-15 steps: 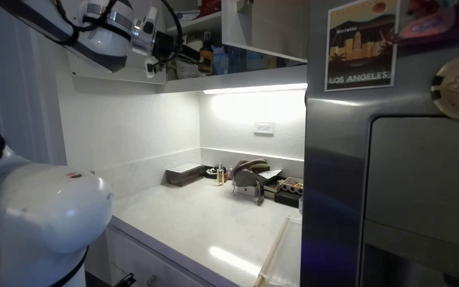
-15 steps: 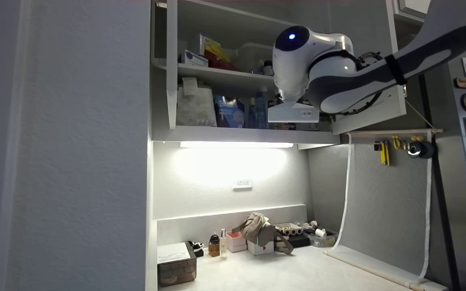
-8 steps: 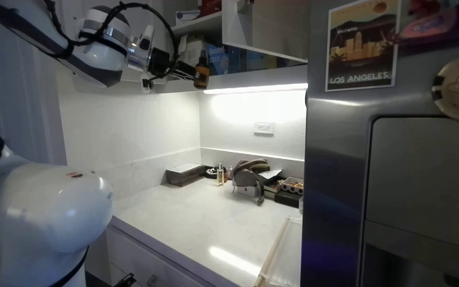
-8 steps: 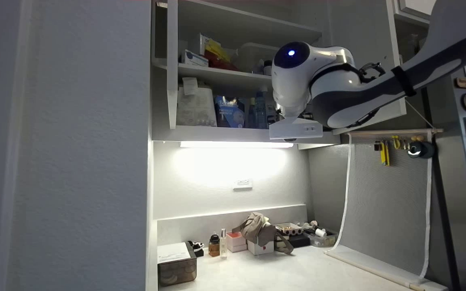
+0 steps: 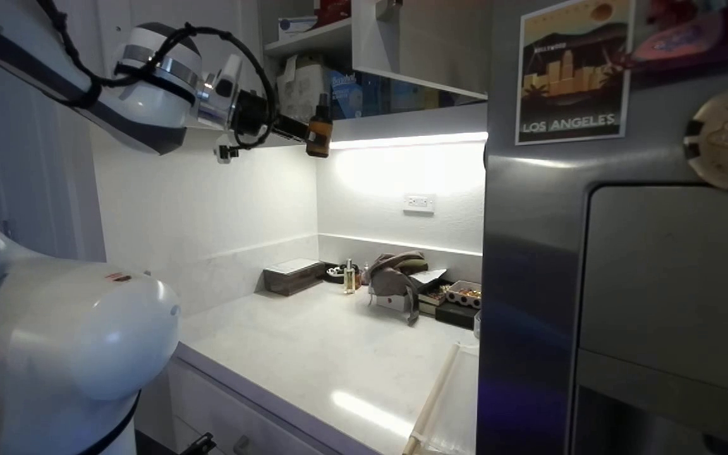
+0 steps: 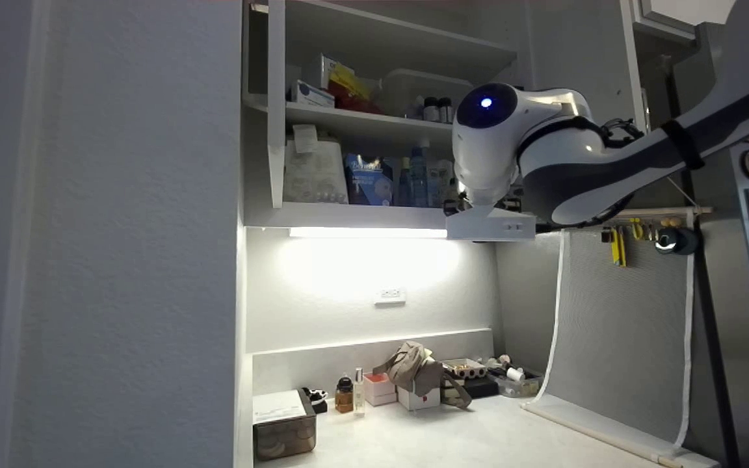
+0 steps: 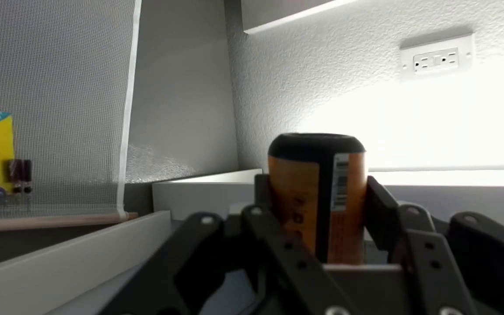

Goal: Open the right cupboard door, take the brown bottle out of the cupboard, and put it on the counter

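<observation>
A long light strip (image 5: 409,140) glows to the right of the tool (image 5: 311,133) in an exterior view. The back wall (image 5: 364,218) under it is very bright, with a white wall socket (image 5: 418,203) lower than the tool. The white side wall (image 5: 212,196) is below and left of the tool. A silver fridge (image 5: 531,265) stands well to the right, and a low white cabinet (image 5: 218,404) is far below. In an exterior view, a gray net (image 6: 621,338) hangs to the tool's right.

Smooth, glossy counter (image 5: 288,341) (rough wall (image 7: 287,87), though).
</observation>
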Action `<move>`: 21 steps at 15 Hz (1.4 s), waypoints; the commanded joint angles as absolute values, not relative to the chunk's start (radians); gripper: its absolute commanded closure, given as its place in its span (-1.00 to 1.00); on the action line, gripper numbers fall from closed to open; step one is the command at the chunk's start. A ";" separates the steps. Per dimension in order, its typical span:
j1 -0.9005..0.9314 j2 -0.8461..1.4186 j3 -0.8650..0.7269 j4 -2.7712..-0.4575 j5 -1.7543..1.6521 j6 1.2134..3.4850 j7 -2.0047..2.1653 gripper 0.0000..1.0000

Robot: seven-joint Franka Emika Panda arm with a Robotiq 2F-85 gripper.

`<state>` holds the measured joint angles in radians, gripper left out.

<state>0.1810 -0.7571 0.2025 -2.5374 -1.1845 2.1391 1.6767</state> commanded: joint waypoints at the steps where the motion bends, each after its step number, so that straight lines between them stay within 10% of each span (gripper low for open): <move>1: 0.195 -0.843 0.208 -2.615 -1.153 2.115 1.693 0.46; 21: 0.171 -0.791 0.276 -2.791 -1.153 2.113 1.907 0.46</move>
